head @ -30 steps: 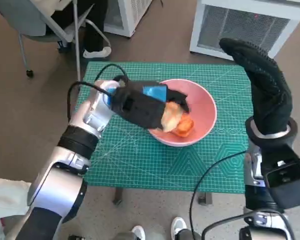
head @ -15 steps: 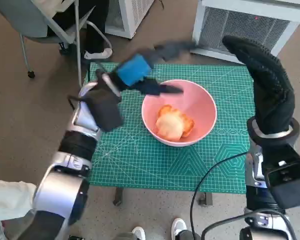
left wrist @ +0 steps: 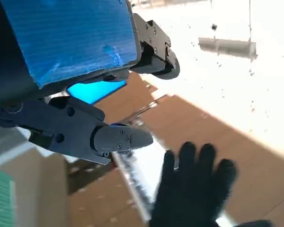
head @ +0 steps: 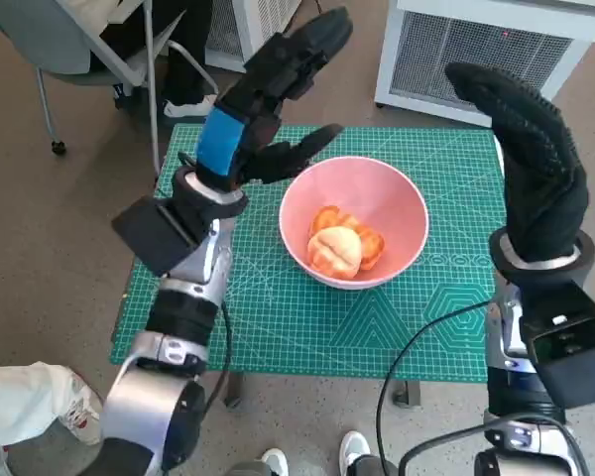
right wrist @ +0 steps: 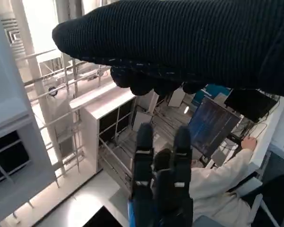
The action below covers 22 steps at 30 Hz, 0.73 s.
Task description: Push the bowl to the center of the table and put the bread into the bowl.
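A pink bowl (head: 397, 203) stands near the middle of the green cutting mat (head: 278, 307), with the golden bread (head: 337, 248) lying inside it. My left hand (head: 268, 94), blue tape on its back, is raised above the mat's far left side, fingers spread and holding nothing. My right hand (head: 531, 159) in its black glove is held upright over the table's right edge, fingers straight and empty. In the left wrist view the left hand (left wrist: 85, 75) fills the frame and the gloved right hand (left wrist: 194, 189) shows beyond it. In the right wrist view the glove (right wrist: 189, 42) spans the top and the left hand (right wrist: 161, 184) is seen raised.
A grey chair (head: 99, 50) and a person's shoe (head: 188, 104) are beyond the table's far left corner. White cabinets (head: 476, 50) stand behind the table. A person in white (right wrist: 217, 182) sits at a screen in the right wrist view. A black cable (head: 426, 337) crosses the mat's near right.
My left hand has let the bread go into the bowl and risen up and away from it, still open. The right hand has stayed raised and still.
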Motion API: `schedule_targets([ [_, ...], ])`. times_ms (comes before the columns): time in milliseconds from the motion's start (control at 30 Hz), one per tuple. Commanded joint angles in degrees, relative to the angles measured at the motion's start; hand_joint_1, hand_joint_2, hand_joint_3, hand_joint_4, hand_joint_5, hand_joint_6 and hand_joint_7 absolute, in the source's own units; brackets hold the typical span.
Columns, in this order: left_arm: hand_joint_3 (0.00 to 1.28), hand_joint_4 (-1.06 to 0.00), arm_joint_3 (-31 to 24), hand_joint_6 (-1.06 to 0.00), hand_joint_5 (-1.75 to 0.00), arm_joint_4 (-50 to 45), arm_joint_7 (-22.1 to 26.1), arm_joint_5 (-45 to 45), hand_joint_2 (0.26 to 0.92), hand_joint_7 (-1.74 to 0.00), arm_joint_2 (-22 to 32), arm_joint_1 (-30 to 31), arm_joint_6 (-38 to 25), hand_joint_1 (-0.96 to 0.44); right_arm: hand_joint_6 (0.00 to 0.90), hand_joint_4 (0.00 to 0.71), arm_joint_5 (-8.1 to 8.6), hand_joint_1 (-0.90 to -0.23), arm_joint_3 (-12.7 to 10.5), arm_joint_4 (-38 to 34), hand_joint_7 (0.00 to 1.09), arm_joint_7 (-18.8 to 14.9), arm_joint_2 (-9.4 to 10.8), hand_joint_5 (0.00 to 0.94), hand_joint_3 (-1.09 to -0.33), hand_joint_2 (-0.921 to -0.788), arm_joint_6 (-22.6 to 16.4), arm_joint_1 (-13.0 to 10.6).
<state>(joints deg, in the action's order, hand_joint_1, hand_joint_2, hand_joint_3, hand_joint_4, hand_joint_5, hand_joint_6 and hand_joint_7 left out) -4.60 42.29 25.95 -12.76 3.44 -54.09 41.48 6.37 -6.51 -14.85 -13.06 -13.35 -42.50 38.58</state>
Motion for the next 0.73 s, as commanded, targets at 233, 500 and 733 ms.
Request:
schedule_targets([
  [233,0.43,-0.36,-0.3,-0.13,0.0,-5.9,0.4,-2.3,0.921,-0.65,-1.7,3.5,-1.8,-0.44,0.0,0.259,-1.67,-0.578,0.0,0.7,0.57,1.3,-0.3,0.0,-0.753,-0.921,1.4,0.7],
  [500,0.43,-0.34,-0.4,-0.09,0.0,-8.8,1.2,-3.9,0.921,-0.7,-3.0,5.2,-2.6,-0.44,0.0,0.257,-2.1,-0.572,-0.2,0.0,0.58,1.6,-0.3,0.0,-0.754,-0.921,1.7,1.6],
  [733,0.42,-0.33,-0.6,-0.07,0.0,-10.9,2.6,-6.1,0.921,-0.71,-3.8,6.2,-3.2,-0.41,0.003,0.255,-1.07,-0.571,-0.1,-0.6,0.58,1.1,-0.1,0.0,-0.753,-0.921,2.3,2.4],
])
